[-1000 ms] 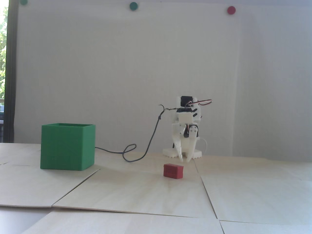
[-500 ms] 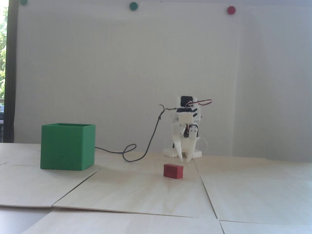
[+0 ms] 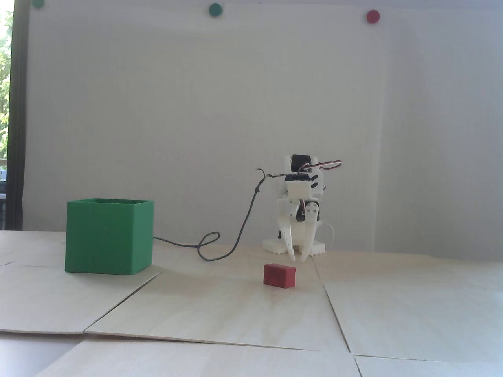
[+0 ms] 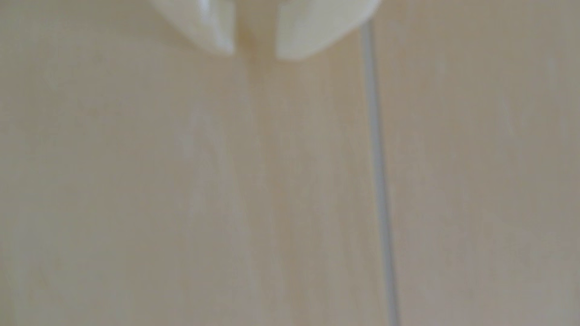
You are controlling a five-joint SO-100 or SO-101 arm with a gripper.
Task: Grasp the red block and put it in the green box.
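The red block (image 3: 279,275) lies on the wooden table in the fixed view, a small dark-red brick near the middle. The green box (image 3: 108,236) stands on the table at the left, its top open. My white gripper (image 3: 298,258) points down just behind and slightly right of the block, its tips close to the table and not touching the block. In the wrist view the gripper (image 4: 255,55) shows at the top edge with a narrow gap between the two white fingertips (image 4: 219,34) and nothing in it. Neither block nor box shows in the wrist view.
A thin dark cable (image 3: 220,251) loops on the table between the box and the arm's base (image 3: 294,245). Seams between the wooden panels (image 3: 330,306) run across the table; one seam (image 4: 378,163) shows in the wrist view. A white wall stands behind.
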